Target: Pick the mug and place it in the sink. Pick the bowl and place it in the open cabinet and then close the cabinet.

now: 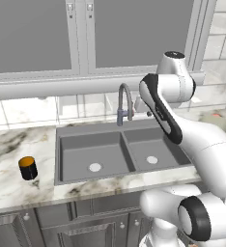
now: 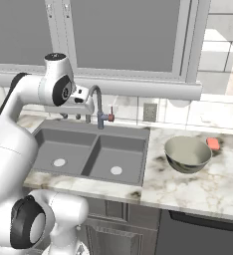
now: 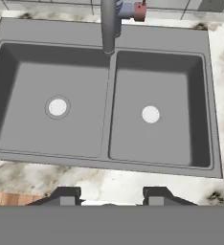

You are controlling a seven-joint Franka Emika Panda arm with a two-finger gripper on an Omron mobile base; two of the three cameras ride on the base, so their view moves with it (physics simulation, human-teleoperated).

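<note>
Gripper (image 3: 109, 197) poised above the double-basin sink (image 3: 109, 165), jaws parted and holding nothing.

Nearest, the fingertips frame the marble counter's (image 1: 8, 185) front edge. The mug (image 1: 28, 168) stands upright left of the sink; the bowl (image 2: 187, 154) sits right of it. Behind rises the gooseneck faucet (image 1: 124, 102).

The white arm (image 1: 182, 130) rises from its base, folds at a dark-jointed elbow and bends forward, wrist rounded at the top of the reach. In the hand view the gripper (image 3: 111, 194) points downward, its two dark fingertips (image 3: 66, 195) set apart, jaws partly open with nothing between them.
</note>
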